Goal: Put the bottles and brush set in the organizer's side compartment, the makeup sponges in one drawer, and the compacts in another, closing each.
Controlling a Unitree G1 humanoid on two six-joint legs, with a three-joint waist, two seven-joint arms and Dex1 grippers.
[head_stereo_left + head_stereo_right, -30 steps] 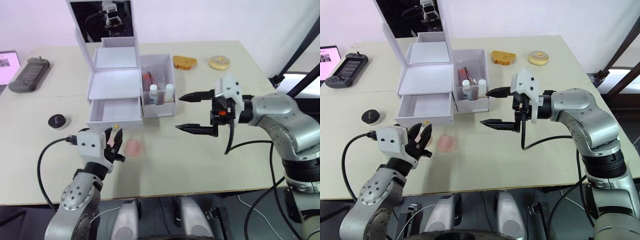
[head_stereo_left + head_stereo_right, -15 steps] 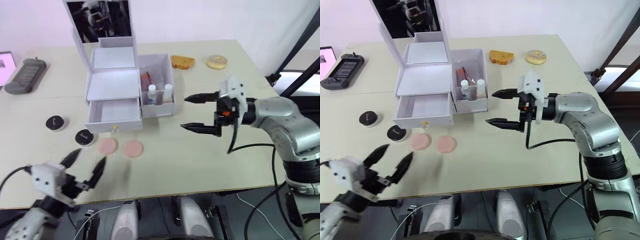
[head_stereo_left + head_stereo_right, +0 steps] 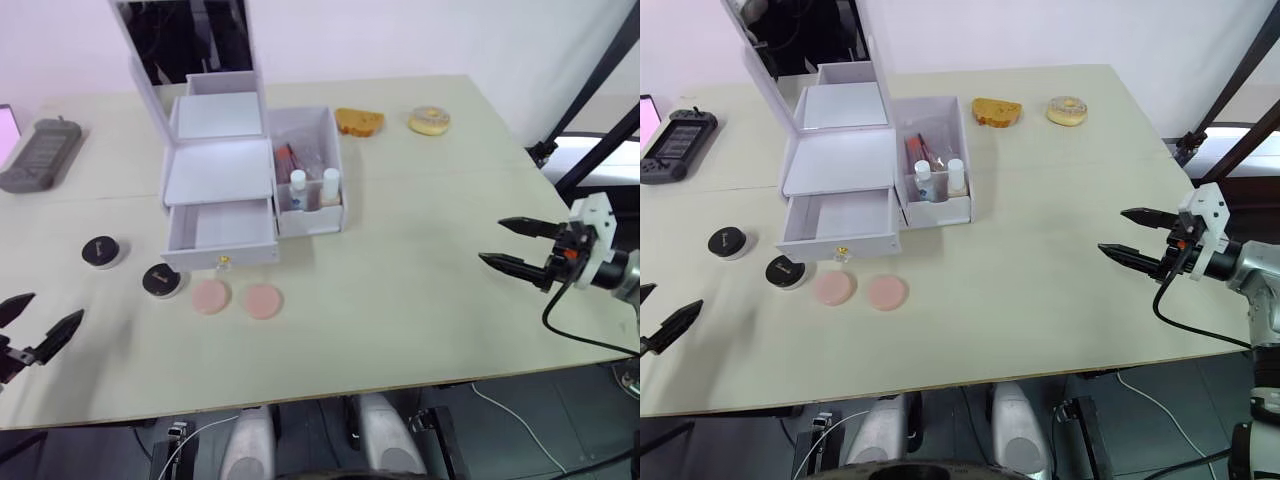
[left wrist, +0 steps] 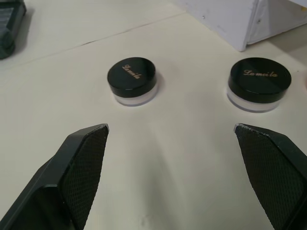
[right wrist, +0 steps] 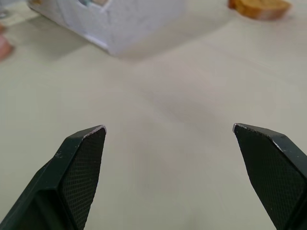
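My left gripper (image 3: 38, 320) hung at the table's left edge with its black fingers spread apart and nothing between them. Just ahead of it sat two round black-lidded compacts (image 3: 101, 250) (image 3: 161, 279) on the cream tabletop (image 3: 420, 200), apart from each other. Beside them lay two flat pink makeup sponges (image 3: 211, 296) (image 3: 263, 300), just in front of the white organizer's (image 3: 215, 170) pulled-out lower drawer (image 3: 222, 232). The organizer's side compartment (image 3: 310, 210) held two small white-capped bottles (image 3: 297, 186) (image 3: 330, 184). Well off to the right, my right gripper (image 3: 508, 244) hovered over bare table, fingers wide apart and empty.
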